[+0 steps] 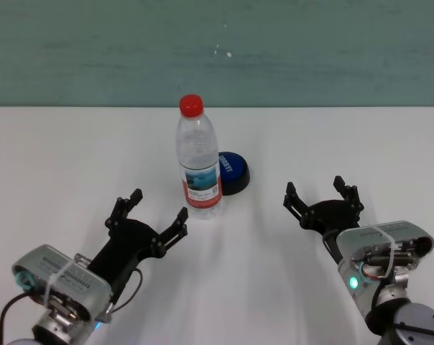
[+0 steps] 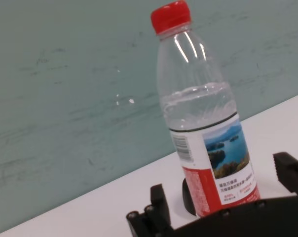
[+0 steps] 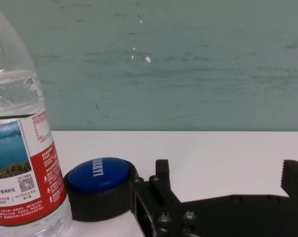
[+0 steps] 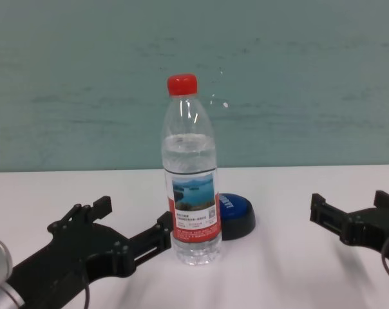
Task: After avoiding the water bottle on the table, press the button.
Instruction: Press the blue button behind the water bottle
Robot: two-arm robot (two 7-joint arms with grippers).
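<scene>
White table (image 1: 73,158) all the way across, with a teal wall (image 1: 95,50) behind it. The water bottle (image 1: 198,159) stands upright near the middle: clear plastic, red cap, label with a blue lake picture over a red band, and water up to about its shoulder.

The button (image 1: 231,171) sits right behind the bottle and a bit to the robot's right. Blue dome with white lettering on a black base, way shorter than the bottle. In the head view the bottle overlaps its left edge, and in the right wrist view the two look just beside each other; can't tell if they actually touch.

The left gripper (image 1: 148,211) is low over the table on the near left, fingers spread wide apart with nothing between them, pointing up toward the bottle. Its right-hand fingertip is close to the bottle's base but not touching it. From the left wrist view the bottle is dead ahead and almost completely blocks the button.

The right gripper (image 1: 323,194) is on the near right, also spread open and empty, well apart from the button. Its wrist camera gets a clear look at the blue dome beside the bottle.
</scene>
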